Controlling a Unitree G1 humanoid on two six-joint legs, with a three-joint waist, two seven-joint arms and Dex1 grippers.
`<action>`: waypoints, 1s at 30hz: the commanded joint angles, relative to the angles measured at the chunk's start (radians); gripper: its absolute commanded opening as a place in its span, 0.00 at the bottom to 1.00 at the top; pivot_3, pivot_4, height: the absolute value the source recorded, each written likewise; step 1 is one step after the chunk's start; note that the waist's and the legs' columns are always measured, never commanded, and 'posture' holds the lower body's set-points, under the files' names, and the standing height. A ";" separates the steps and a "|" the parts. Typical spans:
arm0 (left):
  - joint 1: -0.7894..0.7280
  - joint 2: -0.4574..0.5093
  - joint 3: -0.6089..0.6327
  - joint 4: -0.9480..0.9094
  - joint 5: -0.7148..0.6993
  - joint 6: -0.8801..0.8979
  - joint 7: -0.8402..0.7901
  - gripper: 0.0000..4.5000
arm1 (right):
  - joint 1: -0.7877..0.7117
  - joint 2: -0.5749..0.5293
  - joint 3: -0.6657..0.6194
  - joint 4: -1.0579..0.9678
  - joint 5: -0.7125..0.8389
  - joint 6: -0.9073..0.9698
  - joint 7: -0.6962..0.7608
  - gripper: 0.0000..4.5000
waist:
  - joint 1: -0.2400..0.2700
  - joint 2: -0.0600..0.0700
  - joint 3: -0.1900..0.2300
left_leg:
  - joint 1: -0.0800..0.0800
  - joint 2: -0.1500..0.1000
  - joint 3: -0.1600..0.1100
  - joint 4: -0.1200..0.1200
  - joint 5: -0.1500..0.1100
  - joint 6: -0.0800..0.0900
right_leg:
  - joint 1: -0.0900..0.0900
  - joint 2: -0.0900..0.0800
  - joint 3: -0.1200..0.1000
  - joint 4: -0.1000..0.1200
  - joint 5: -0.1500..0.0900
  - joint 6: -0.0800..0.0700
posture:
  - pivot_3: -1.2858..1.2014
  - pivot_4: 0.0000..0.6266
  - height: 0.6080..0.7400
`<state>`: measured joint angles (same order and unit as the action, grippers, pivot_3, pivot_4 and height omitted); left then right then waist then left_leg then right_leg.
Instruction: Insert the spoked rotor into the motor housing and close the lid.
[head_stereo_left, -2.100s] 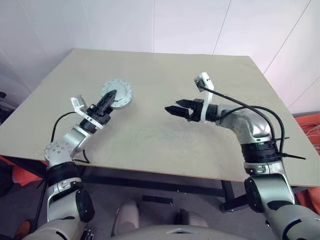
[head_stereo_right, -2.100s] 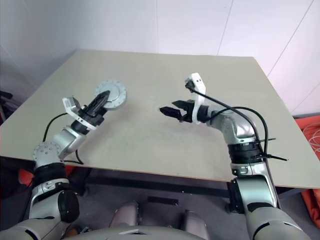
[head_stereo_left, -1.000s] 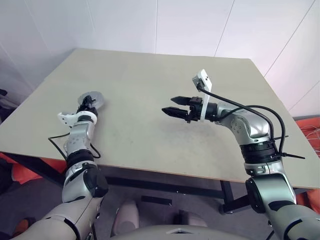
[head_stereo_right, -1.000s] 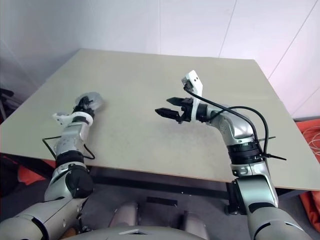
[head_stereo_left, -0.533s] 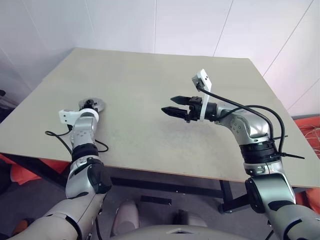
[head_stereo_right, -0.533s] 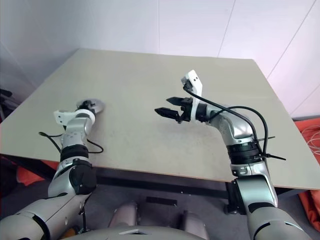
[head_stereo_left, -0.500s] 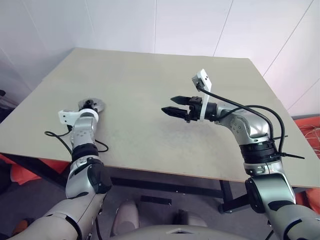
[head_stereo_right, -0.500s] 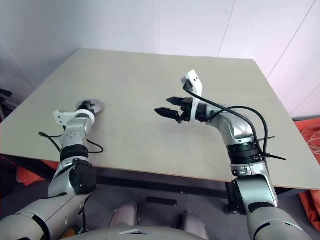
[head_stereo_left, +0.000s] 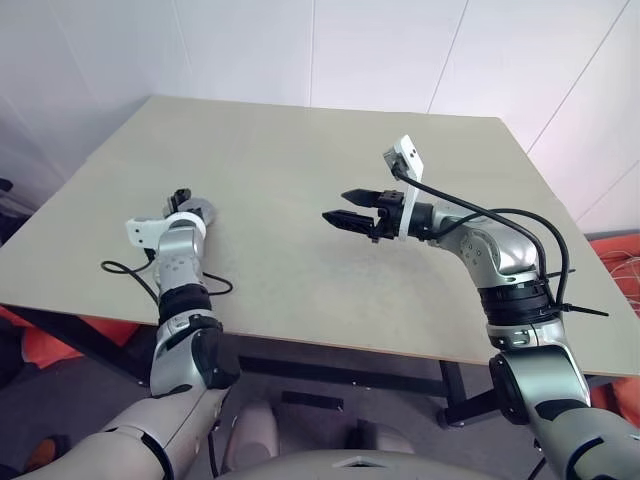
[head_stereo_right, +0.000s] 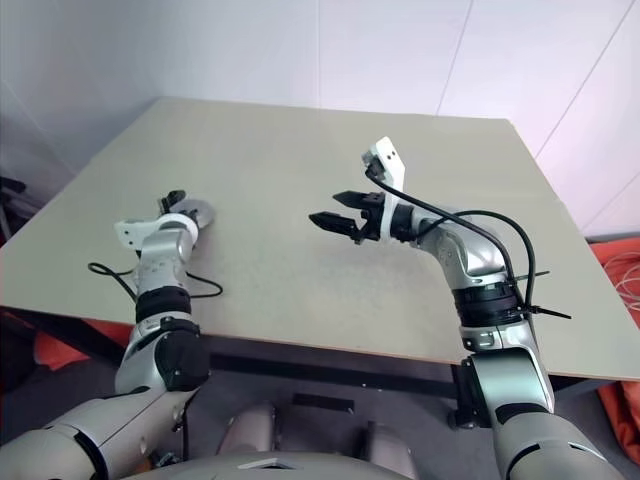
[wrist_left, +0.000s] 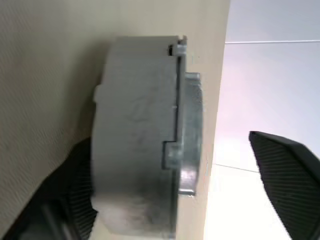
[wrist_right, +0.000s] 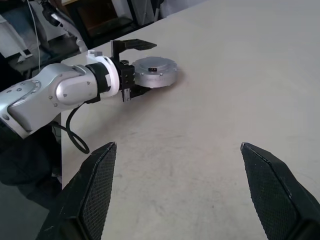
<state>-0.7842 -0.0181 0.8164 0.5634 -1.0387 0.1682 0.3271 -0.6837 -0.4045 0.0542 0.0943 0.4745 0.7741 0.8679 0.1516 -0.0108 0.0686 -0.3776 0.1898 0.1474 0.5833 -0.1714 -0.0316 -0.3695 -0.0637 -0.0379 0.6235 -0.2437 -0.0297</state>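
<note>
The motor housing (wrist_right: 155, 71), a round grey metal drum, rests on the table near its left edge and also appears behind my left wrist (head_stereo_left: 204, 211). A flat silver disc that looks like the lid (wrist_left: 190, 130) covers its top. The spoked rotor is hidden. My left gripper (wrist_right: 142, 69) is open and straddles the housing: one finger (wrist_left: 289, 172) stands clear of the top, the other (wrist_left: 75, 200) lies at the base. My right gripper (head_stereo_left: 336, 206) hangs open and empty above the table's middle, well apart from the housing.
The beige table (head_stereo_left: 300, 140) is bare apart from the housing. A black cable (head_stereo_left: 130, 272) loops off my left forearm over the tabletop. White walls stand behind, and orange material (head_stereo_left: 618, 250) lies on the floor at the right.
My left gripper's fingers have spread apart from the housing, and the left forearm has swung a little to the right. The housing stays where it was half a second ago. The right arm is still.
</note>
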 joint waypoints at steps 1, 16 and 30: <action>0.010 -0.025 -0.048 -0.151 -0.012 0.036 0.059 0.99 | -0.025 -0.003 -0.019 -0.051 0.018 -0.011 0.001 1.00 | 0.000 0.000 0.000 | 0.000 0.000 0.000 0.000 0.000 0.000 | 0.000 0.000 0.000 0.000 0.000 0.000 | 0.52 0.00 1.00; 0.241 -0.124 -0.232 -0.513 -0.031 0.228 0.264 0.99 | -0.029 -0.003 -0.014 -0.039 0.009 -0.028 0.009 1.00 | 0.000 0.000 0.000 | 0.001 0.000 0.000 0.003 0.000 0.001 | 0.002 0.000 0.000 0.000 0.000 0.001 | 0.52 0.00 1.00; 0.226 0.301 -0.676 -0.534 0.369 0.331 -0.271 0.99 | 0.066 -0.056 -0.075 0.057 -0.101 -0.271 -0.048 1.00 | -0.001 0.001 -0.001 | 0.001 0.001 0.000 0.006 0.000 0.000 | 0.001 0.000 0.001 0.000 0.002 0.003 | 0.52 0.00 1.00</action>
<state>-0.5231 0.2503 0.2016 0.0366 -0.7578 0.5486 0.1864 -0.6258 -0.4464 0.0194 0.1427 0.3916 0.5792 0.8359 0.1508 -0.0100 0.0681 -0.3772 0.1904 0.1478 0.5893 -0.1714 -0.0314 -0.3690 -0.0638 -0.0367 0.6238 -0.2416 -0.0269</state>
